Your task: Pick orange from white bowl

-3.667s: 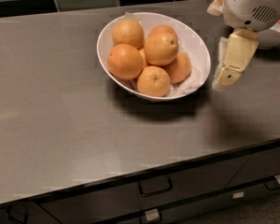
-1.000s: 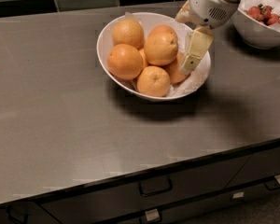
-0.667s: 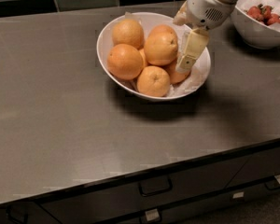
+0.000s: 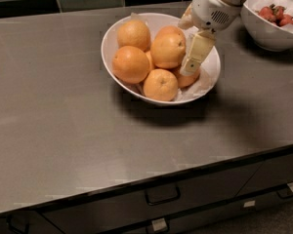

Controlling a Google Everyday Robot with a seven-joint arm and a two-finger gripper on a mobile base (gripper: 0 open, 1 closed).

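Observation:
The white bowl stands on the grey counter, lined with crumpled white paper and holding several oranges. The orange, large and evenly pale, lies at the right middle of the pile. A smaller orange lies at the front and two more to the left. My gripper reaches down into the bowl's right side from the upper right. It is right against the large orange's right side and over a half-hidden orange.
A rounder white bowl with red berries stands at the back right, close behind my arm. A dark tiled wall runs along the back. The counter's front edge, with drawers and handles below, is at the bottom.
My gripper has come from outside the bowl's right rim to inside the bowl. Over the last second it edged slightly left toward the large orange. The oranges have not moved.

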